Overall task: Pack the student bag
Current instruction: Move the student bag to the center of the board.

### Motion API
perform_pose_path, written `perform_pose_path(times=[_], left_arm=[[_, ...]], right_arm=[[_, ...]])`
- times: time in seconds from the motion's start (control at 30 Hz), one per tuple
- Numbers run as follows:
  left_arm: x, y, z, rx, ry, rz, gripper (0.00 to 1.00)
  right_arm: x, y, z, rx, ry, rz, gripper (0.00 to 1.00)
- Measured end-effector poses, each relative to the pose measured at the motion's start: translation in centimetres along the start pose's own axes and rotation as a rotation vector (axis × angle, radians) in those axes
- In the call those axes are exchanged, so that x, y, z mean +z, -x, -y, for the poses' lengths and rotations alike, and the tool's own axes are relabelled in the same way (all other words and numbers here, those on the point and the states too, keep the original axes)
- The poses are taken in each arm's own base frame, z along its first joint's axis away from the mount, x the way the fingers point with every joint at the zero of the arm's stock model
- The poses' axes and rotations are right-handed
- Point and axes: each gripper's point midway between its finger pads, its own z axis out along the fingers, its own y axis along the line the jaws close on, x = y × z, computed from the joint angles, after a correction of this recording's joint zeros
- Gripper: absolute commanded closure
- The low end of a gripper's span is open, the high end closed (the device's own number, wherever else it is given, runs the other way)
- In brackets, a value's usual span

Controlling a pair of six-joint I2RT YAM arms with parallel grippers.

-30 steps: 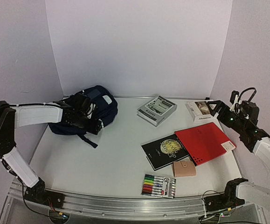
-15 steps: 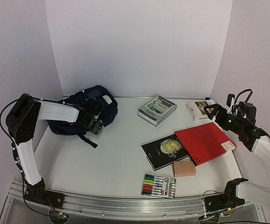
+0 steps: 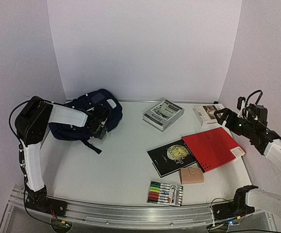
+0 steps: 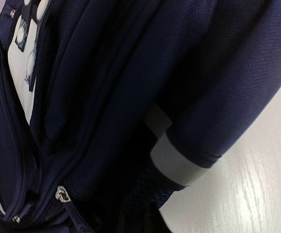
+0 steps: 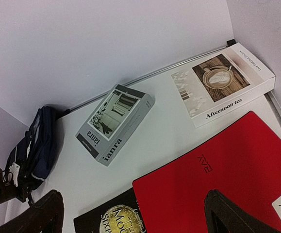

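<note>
Bag [image 3: 89,114] lies slumped at the far-left corner of the table [image 3: 121,160], well apart from the other items. Left gripper [image 3: 100,127] is pushed against the bag's near side. The wrist view shows only navy fabric, a grey stripe and a zip pull [image 4: 61,194], so whether its jaws are spread or pinching cannot be told. The zip looks closed there, and no opening shows in any view. Right gripper [image 3: 223,116] hovers spread wide and empty above the tea box [image 3: 209,115].

Nothing looks packed. Grey box [image 3: 163,114], tea box, red folder [image 3: 212,148], black book [image 3: 172,157], wallet [image 3: 191,175] and markers [image 3: 165,193] all lie out on the table. Task is likely at its very start: bag to be opened, then every item to go in.
</note>
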Motion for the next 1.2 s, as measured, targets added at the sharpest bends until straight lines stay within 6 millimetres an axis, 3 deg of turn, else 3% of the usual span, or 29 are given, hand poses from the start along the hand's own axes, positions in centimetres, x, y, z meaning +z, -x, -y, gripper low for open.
perform_pose_path(times=[0.17,0.33,0.47,0.63,0.7,0.83,0.9,1.0,1.13,1.2], left_arm=[[-0.2,0.4,0.6,-0.031,-0.069,0.013,1.00],[-1.7,1.2,2.9,-0.070,-0.179,0.038,1.00],[-3.9,2.0,6.8,-0.112,-0.307,0.056,1.00],[-8.4,3.5,13.7,-0.136,-0.535,0.078,0.99],[-10.5,4.5,15.8,-0.138,-0.616,0.090,0.89],[-14.6,7.4,18.6,-0.170,-0.759,0.154,0.52],[-16.0,8.3,18.5,-0.194,-0.792,0.188,0.38],[-17.9,9.1,16.6,-0.250,-0.799,0.224,0.29],[-20.7,9.2,11.9,-0.348,-0.789,0.276,0.26],[-20.9,8.4,8.8,-0.426,-0.768,0.277,0.24]], right_arm=[[0.0,-0.1,0.2,-0.006,-0.011,-0.005,0.02],[-0.1,0.2,0.0,-0.011,-0.009,0.002,0.02],[-0.1,0.2,0.0,-0.011,-0.009,0.002,0.02],[0.0,0.0,0.0,-0.011,-0.012,-0.009,0.03],[0.2,-0.2,-0.1,-0.014,-0.012,-0.021,0.05],[1.2,-1.3,-1.3,-0.034,0.002,-0.074,0.07],[1.9,-2.4,-2.7,-0.059,0.018,-0.111,0.08],[3.2,-5.0,-5.8,-0.112,0.060,-0.186,0.11],[5.2,-8.4,-8.6,-0.157,0.093,-0.274,0.17],[6.3,-9.9,-9.8,-0.165,0.105,-0.306,0.20]])
